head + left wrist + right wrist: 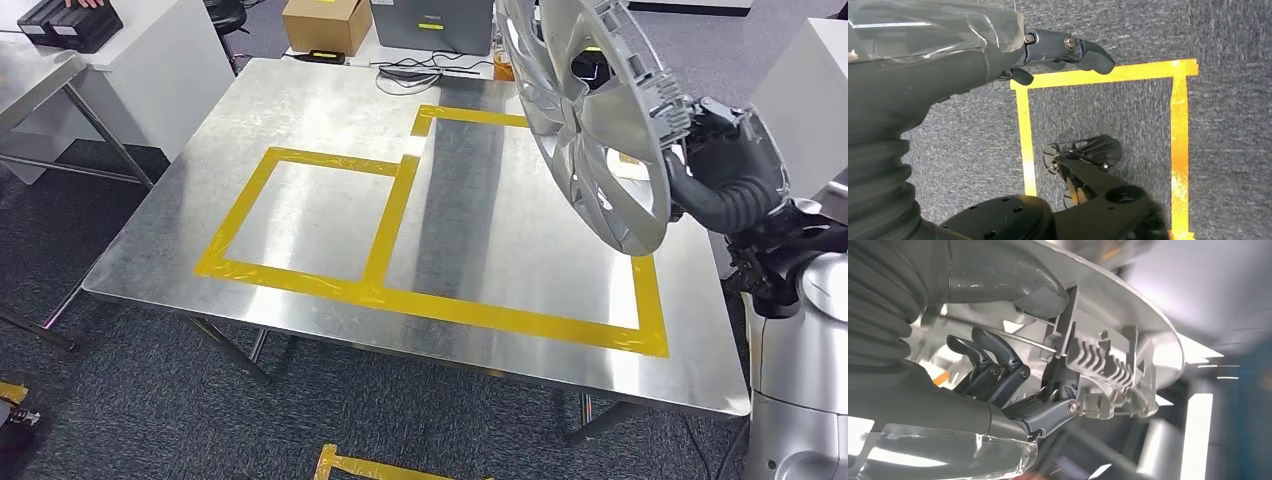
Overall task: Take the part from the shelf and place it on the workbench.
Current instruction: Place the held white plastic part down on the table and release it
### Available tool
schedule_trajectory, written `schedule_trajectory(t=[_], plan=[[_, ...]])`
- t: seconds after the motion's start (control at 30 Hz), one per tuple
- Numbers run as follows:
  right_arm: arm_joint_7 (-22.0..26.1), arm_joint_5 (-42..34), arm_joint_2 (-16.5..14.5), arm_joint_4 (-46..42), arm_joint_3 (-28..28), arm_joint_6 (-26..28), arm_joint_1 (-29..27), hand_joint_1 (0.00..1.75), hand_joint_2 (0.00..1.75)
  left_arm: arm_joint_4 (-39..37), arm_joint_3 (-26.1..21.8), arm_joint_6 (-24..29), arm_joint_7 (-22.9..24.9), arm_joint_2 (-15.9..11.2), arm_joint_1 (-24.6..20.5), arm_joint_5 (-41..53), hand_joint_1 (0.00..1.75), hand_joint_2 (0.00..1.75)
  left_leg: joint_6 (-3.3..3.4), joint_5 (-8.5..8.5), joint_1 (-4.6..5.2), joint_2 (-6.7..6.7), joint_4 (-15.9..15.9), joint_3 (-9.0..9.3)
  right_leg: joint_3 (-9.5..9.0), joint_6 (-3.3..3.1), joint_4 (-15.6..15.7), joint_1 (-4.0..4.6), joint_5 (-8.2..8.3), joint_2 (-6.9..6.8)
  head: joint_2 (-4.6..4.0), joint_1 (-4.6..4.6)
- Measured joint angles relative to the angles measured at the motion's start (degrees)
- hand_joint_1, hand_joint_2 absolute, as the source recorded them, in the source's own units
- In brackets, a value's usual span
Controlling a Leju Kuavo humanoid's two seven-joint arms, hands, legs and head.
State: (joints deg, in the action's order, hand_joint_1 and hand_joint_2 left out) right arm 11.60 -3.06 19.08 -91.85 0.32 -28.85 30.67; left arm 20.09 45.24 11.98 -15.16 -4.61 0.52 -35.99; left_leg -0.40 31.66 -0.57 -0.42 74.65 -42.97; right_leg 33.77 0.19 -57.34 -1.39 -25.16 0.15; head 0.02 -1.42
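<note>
The right hand [722, 150] grips the silver hubcap [590, 110] by its rim, tilted above the steel desk [300, 210]; the left hand [1048, 55] hangs empty, fingers apart.

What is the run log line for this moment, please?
right hand: grips hubcap by rim, tilted above workbench | hubcap: not yet set down | left hand: holds nothing, over carpet

Silver hubcap [590, 120] tilted above workbench [330, 120].

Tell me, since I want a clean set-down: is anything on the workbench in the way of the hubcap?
Nothing visible is. The right hand holds the hubcap tilted above the workbench, and the steel inside the yellow tape below it is bare.
</note>
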Motion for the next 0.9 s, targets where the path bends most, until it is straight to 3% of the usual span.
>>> schedule_trajectory(t=[0.03,0.1,0.17,0.27,0.33,0.37,0.43,0.5,0.53,0.57,0.63,0.7,0.8,0.87,0.9], plan=[[-0.57,3.35,0.92,1.68,1.14,1.48,1.41,1.75,1.75,-0.15,-0.02,-0.2,-0.05,0.08,-0.13,0.04,0.0,1.75,0.1,-1.18,-0.02,0.03,-1.09,0.27,-0.04,0.01,0.0,0.03,-0.01,0.0,0.0,0.0],[-1.76,10.46,2.82,5.18,3.98,4.45,4.76,1.75,1.75,-0.34,-0.04,-0.56,-0.01,0.16,-0.45,0.36,0.0,1.75,0.69,-5.24,0.1,0.06,-8.8,3.71,-0.09,0.04,0.01,0.08,-0.01,-0.01,0.0,0.01],[-3.02,17.55,4.62,9.15,7.51,7.26,8.98,1.75,1.75,-0.44,-0.04,-0.95,0.38,0.17,-0.8,0.88,0.0,1.75,1.34,-7.45,0.45,0.11,-15.31,6.94,0.14,0.26,-0.05,0.32,0.02,-0.03,0.0,0.04],[-4.99,27.12,6.49,15.74,13.92,10.35,15.59,1.75,1.75,-0.51,-0.02,-1.5,1.46,0.23,-1.18,1.73,0.0,1.75,1.9,-7.71,0.85,0.18,-17.0,7.71,0.5,1.03,0.06,0.31,0.21,-0.05,0.0,0.06],[-5.85,31.96,7.06,20.02,18.4,11.54,19.47,1.75,1.75,-0.47,0.1,-2.15,2.23,0.28,-1.51,2.29,0.0,1.75,2.59,-8.26,0.71,0.25,-17.9,8.09,1.36,1.23,-1.25,0.23,-0.54,-0.08,0.0,0.14],[-6.06,33.89,7.15,22.27,20.74,12.14,21.35,1.75,1.75,-0.45,0.22,-2.52,2.58,0.29,-1.76,2.44,0.0,1.75,2.92,-8.53,0.6,0.29,-18.35,8.27,2.62,1.1,-3.65,0.23,-1.64,-0.09,0.0,0.2],[-6.18,37.24,6.9,27.07,25.87,13.46,24.59,1.75,1.75,-0.41,0.48,-3.09,3.13,0.32,-2.17,2.49,0.0,1.75,3.19,-8.68,0.59,0.3,-18.55,8.27,6.5,0.67,-11.49,0.18,-4.56,-0.09,0.0,0.28],[-6.19,39.71,6.05,31.28,30.85,14.6,26.96,1.75,1.75,-0.41,0.65,-3.26,3.34,0.33,-2.36,2.23,0.0,1.75,3.16,-8.64,0.55,0.3,-18.5,8.3,9.33,0.98,-16.83,0.06,-5.77,-0.11,0.0,0.28],[-6.23,40.62,5.46,32.99,33.04,15.0,27.95,1.75,1.75,-0.41,0.72,-3.26,3.37,0.35,-2.41,2.04,0.0,1.75,3.08,-8.59,0.49,0.29,-18.43,8.34,9.28,1.46,-16.35,-0.07,-5.09,-0.13,0.0,0.3],[-6.29,41.38,4.81,34.5,35.02,15.25,28.9,1.75,1.75,-0.39,0.81,-3.25,3.38,0.38,-2.45,1.86,0.0,1.75,2.92,-8.49,0.39,0.26,-18.27,8.36,8.06,2.05,-13.49,-0.26,-3.64,-0.14,0.0,0.3],[-6.41,42.52,3.41,37.14,38.45,15.62,30.58,1.75,1.75,-0.33,1.0,-3.15,3.38,0.38,-2.51,1.55,0.0,1.75,2.25,-8.01,0.37,0.11,-17.47,8.09,4.25,2.94,-5.32,-0.54,-0.42,-0.14,0.0,0.32],[-6.45,43.01,2.23,39.06,40.91,15.91,31.5,1.75,1.75,-0.29,1.19,-3.06,3.39,0.32,-2.52,1.37,0.0,1.75,1.56,-7.62,0.49,-0.01,-16.67,7.56,2.3,2.6,-1.17,-0.49,0.83,0.03,0.0,0.27],[-6.35,43.23,0.97,40.68,43.05,16.12,32.18,1.75,1.75,-0.28,1.54,-3.05,3.44,0.3,-2.44,1.19,0.0,1.75,0.88,-7.43,0.23,0.0,-16.31,7.14,2.27,1.4,-1.1,-0.31,0.83,0.18,0.0,0.22],[-6.21,43.64,0.07,41.43,44.17,16.17,33.08,1.75,1.75,-0.25,1.65,-3.05,3.44,0.28,-2.47,0.99,0.0,1.75,0.25,-5.76,-0.02,0.07,-13.54,5.77,2.08,0.86,-1.03,-0.53,0.81,0.15,0.0,0.08],[-6.18,44.05,-0.45,41.82,44.76,16.22,33.54,1.75,1.75,-0.23,1.68,-3.04,3.44,0.27,-2.49,0.86,0.0,1.75,-0.05,-4.25,-0.1,0.12,-10.47,4.26,2.01,0.71,-1.03,-0.55,0.77,0.14,0.0,0.0]])
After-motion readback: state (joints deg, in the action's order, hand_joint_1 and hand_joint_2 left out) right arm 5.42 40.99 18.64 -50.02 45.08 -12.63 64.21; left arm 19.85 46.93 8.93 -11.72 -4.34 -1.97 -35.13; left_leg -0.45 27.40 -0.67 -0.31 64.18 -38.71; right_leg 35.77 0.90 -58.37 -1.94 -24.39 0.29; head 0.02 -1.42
